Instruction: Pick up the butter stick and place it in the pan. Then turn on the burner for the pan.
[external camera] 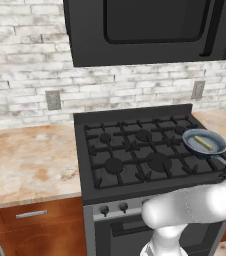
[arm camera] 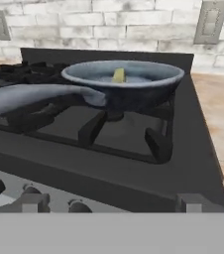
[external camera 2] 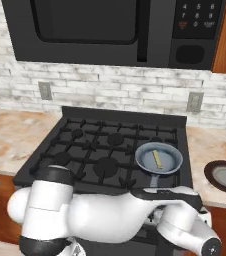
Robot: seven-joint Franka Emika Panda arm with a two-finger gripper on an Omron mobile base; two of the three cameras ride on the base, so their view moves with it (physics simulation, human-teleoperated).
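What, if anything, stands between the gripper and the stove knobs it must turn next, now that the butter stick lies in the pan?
Nothing visible does. The gripper, jaws open, faces the stove front, with the knobs just ahead at its fingertips. The butter stick already lies in the pan above.

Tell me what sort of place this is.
A home kitchen, rendered: a black gas stove with a pan on it, a microwave above, and a stone counter over wooden cabinets.

A home kitchen: gas stove (external camera: 145, 150), microwave (external camera: 150, 27) above, stone counter (external camera: 25, 160), brick backsplash (external camera: 30, 75).
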